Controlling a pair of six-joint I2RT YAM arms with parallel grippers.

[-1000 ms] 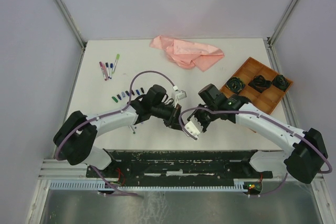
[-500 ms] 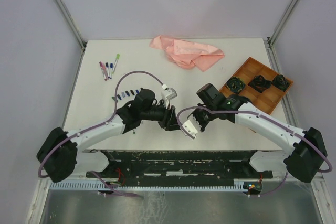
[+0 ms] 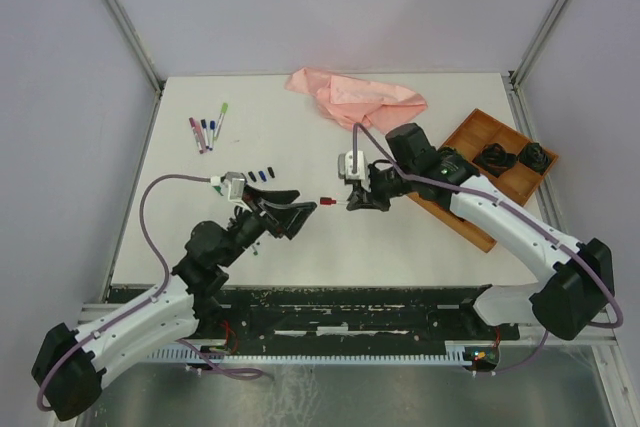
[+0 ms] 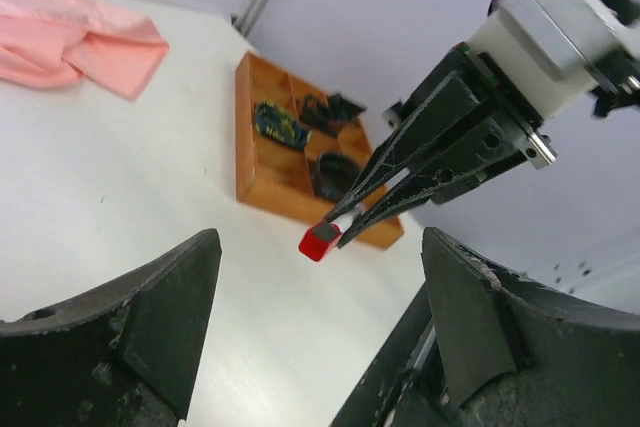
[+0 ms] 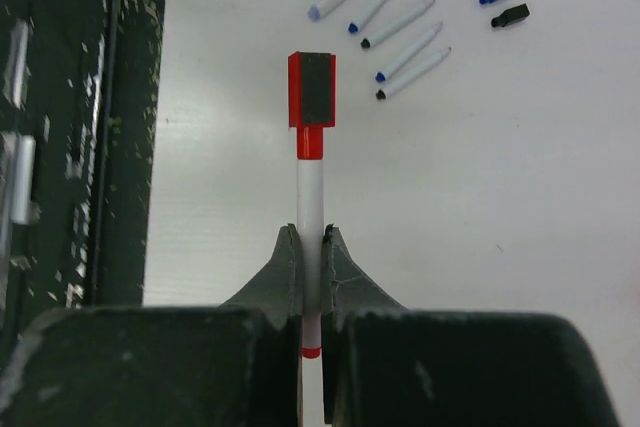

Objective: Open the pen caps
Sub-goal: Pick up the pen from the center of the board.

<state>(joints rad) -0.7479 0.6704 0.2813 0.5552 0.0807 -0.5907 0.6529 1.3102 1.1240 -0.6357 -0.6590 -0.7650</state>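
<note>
Grip on the right side looks firm from where I sit: the right tool [image 3: 352, 203] is clamped tight on a thin white pen barrel [image 5: 311, 187], holding it in the air above the middle of the white tabletop [image 3: 400, 242]. A squared red plastic pen cap [image 3: 326, 204] sits on the end of that barrel, pointing toward my left arm. The left tool [image 3: 300, 209] has its jaws spread wide and holds nothing. Through its wrist camera I see the red cap framed between its two black fingers [image 4: 150, 317], touching neither. A short row of small blue and black loose pen caps [image 3: 258, 176] lies on the tabletop just beyond the left tool, and a group of thin white pens [image 3: 206, 131] lies farther off toward the far left. A crumpled pink cloth [image 3: 357, 99] rests at the far edge, and a wooden compartment tray [image 3: 480, 127] holding dark items sits at the right.
</note>
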